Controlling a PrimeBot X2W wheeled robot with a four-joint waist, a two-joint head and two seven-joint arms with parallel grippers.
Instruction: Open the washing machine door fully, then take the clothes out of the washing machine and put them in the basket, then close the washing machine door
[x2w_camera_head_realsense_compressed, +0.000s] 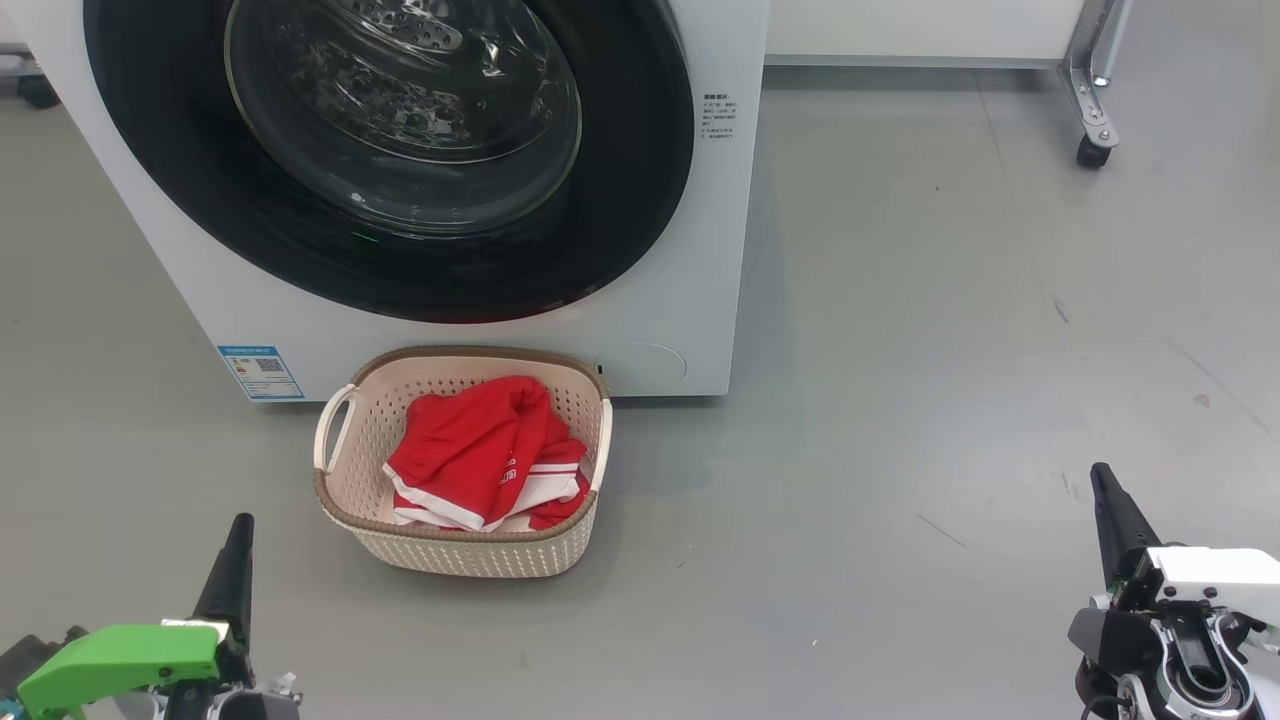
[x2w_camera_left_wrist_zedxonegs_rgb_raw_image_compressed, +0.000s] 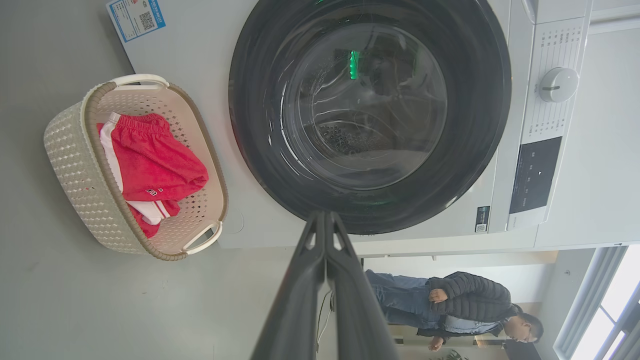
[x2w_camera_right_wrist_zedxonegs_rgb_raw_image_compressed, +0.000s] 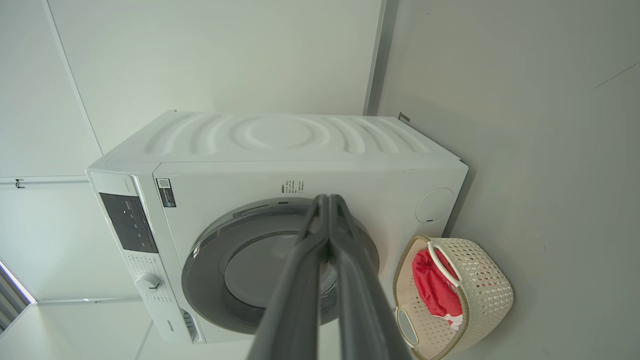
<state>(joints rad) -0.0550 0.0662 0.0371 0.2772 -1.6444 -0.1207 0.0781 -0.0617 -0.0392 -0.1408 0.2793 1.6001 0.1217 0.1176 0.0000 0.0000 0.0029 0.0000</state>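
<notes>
You have both tools closed on nothing. The left tool (x2w_camera_head_realsense_compressed: 240, 535) has its two dark fingers pressed together, and so does the right tool (x2w_camera_head_realsense_compressed: 1105, 485). Each is held well above the floor (x2w_camera_head_realsense_compressed: 900, 400) with its tips pointing toward the washing machine (x2w_camera_head_realsense_compressed: 690, 330).

The basket (x2w_camera_head_realsense_compressed: 480, 555) sits on the floor just ahead of your left tool and a little toward the right one. It is well apart from the right tool and not touching either. It stands right under the washing machine door (x2w_camera_head_realsense_compressed: 400, 150), close against the front panel. I judge it was put there so that anything lifted out of the drum would have only a short drop. The clothes (x2w_camera_head_realsense_compressed: 480, 450) lie bunched inside it, red with white trim, below the rim and not hanging over it.

The door lies beyond both sets of tips. From the right wrist view it sits flush with the front, so I take it as closed. Through the glass you can see bare steel drum and no fabric that I can make out.

By that reading all three steps look done, and the tools are drawn back and closed because nothing is left to hold. A person (x2w_camera_left_wrist_zedxonegs_rgb_raw_image_compressed: 465, 300) stands off past the machine's side, well clear of your left tool.
</notes>
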